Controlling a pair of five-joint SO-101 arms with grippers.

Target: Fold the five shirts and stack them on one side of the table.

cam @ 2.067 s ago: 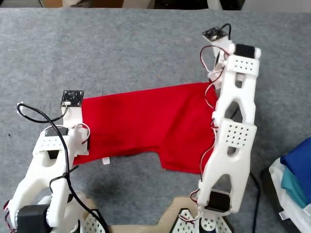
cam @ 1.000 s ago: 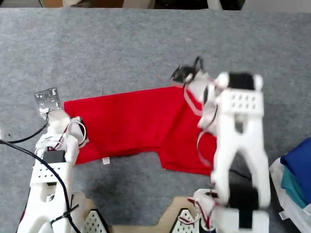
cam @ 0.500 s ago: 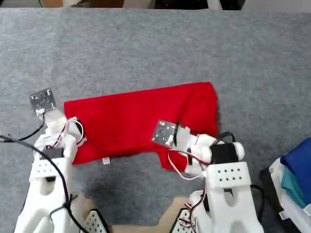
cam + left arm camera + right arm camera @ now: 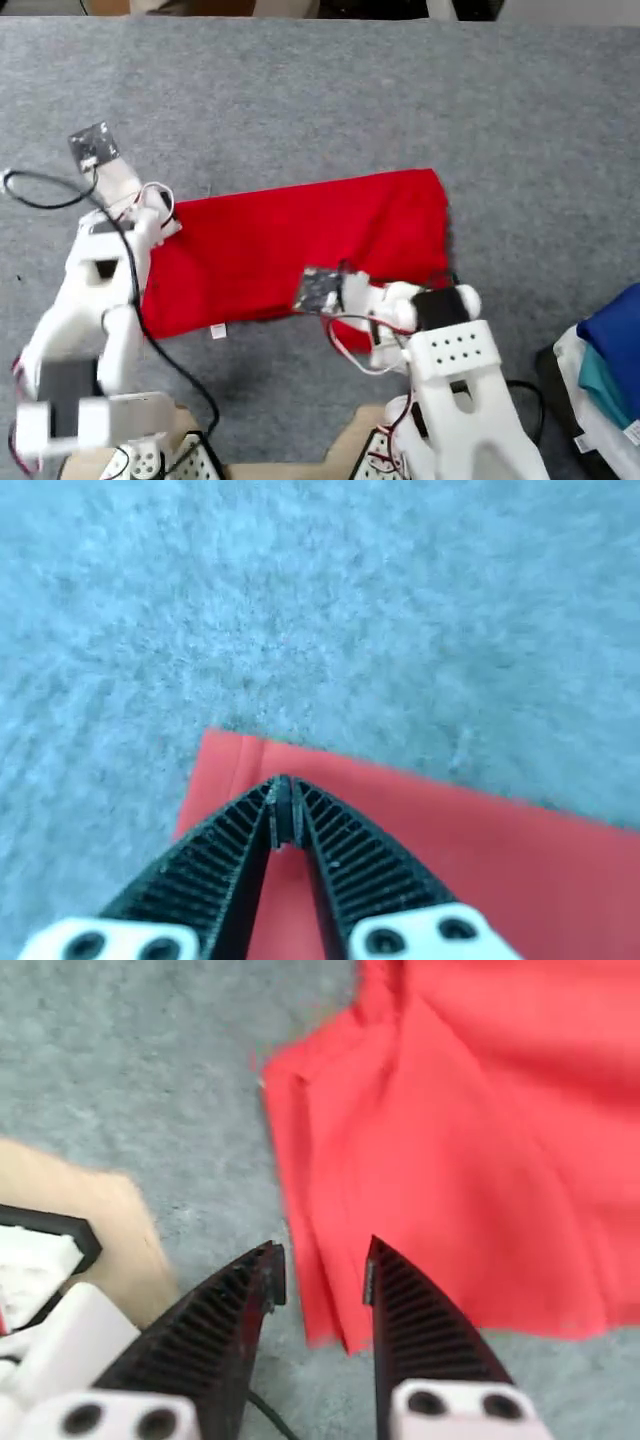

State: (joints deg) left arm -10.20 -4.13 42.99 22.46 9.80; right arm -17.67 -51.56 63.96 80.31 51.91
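At the table's (image 4: 300, 90) right edge a blue & teal pile (image 4: 612, 345) is seen on white material (image 4: 590, 415), well apart from the red shirt (image 4: 290, 250). The shirt is folded in half lengthwise mid-table, long side running left-right. The L gripper (image 4: 283, 815) is set over the shirt's far-left corner w/ tips closed together; whether cloth is pinched can't be told. The R gripper (image 4: 320, 1270) is held over the shirt's near edge, jaws parted, nothing gripped. Vs. 2 s ago, the R arm has been pulled back from the far-right corner to the near edge, & the L gripper has been shifted from the near-left side to the far-left corner. Bare grey table is left open beyond the shirt & between shirt & pile.
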